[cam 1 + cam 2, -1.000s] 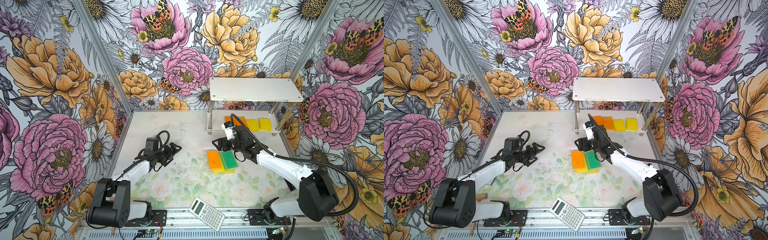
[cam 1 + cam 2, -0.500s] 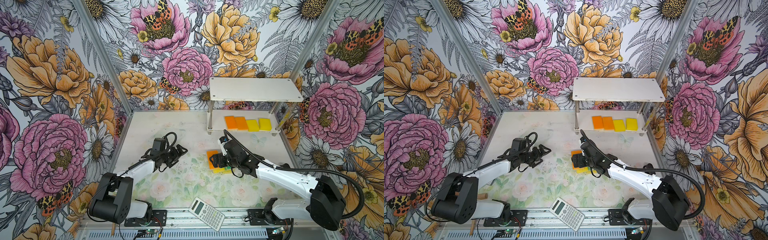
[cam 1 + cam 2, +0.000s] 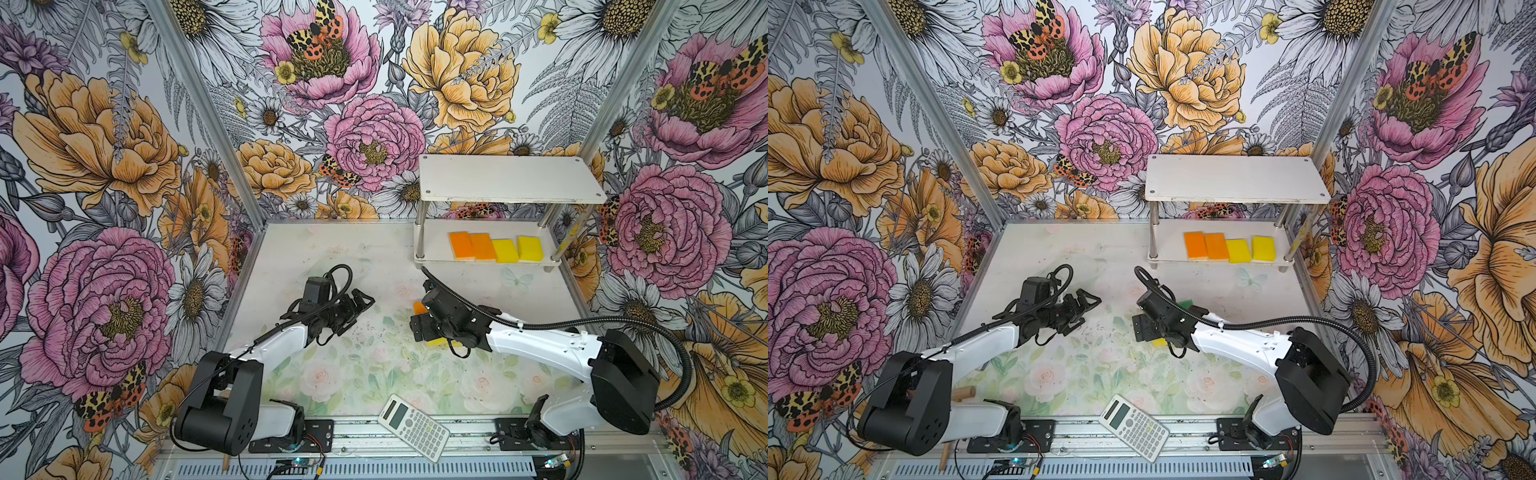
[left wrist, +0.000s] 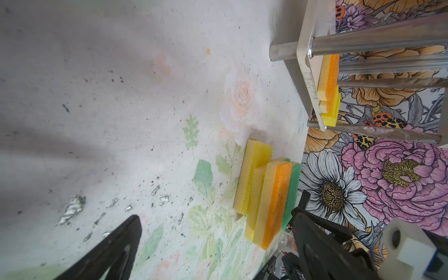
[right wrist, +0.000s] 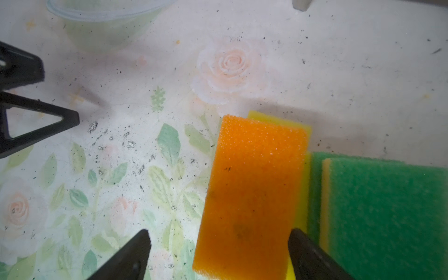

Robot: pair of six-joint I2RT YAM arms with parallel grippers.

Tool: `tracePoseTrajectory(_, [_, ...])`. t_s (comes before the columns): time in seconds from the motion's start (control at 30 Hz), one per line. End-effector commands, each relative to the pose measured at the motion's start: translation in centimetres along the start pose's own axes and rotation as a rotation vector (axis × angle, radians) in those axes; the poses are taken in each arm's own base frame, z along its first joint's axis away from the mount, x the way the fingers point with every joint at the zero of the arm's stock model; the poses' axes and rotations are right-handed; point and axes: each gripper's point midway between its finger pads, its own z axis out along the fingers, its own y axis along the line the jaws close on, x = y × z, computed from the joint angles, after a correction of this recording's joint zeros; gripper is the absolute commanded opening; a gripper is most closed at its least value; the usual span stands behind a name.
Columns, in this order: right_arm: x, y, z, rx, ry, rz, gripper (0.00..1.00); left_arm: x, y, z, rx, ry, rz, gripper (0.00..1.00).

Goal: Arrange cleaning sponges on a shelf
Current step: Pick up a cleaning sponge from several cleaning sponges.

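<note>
1. The left gripper (image 3: 358, 309) hangs close over the table (image 3: 332, 257), left of centre. Its claw is spread wide and empty, and in the left wrist view its fingers (image 4: 116, 244) stand far apart with nothing between them.
2. Just to its right a loose pile of sponges lies on the table. An orange-topped sponge (image 5: 254, 181) lies on a yellow sponge (image 5: 278, 118), with green-topped sponges (image 5: 388, 218) just beside them. The number of pads in the pile is hard to tell, since the arm covers most of it in both top views.
3. The right gripper (image 5: 219, 235) sits low over that pile with its claw wide. One finger stands clear of the orange-topped sponge and the other is at the seam beside the green ones. It clasps nothing.
4. A calculator (image 3: 413, 422) lies tilted at the front edge.
5. The shelf (image 3: 511, 178) stands at the back right. Its lower board (image 3: 432, 245) carries a row of two orange sponges (image 3: 461, 245) touching, then two yellow sponges (image 3: 530, 248).
</note>
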Motion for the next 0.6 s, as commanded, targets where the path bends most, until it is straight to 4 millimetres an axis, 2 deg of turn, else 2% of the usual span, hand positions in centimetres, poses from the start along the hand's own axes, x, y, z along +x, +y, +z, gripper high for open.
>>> tracePoseTrajectory(0.0, [-0.8, -0.2, -0.3, 0.041, -0.021, 0.004, 0.93, -0.5, 0.2, -0.4, 0.005, -0.035, 0.001, 0.99])
tracePoseTrajectory(0.57, [0.2, -0.6, 1.0, 0.068, 0.018, 0.0, 0.94, -0.5, 0.8, -0.2, -0.008, -0.033, -0.011, 0.99])
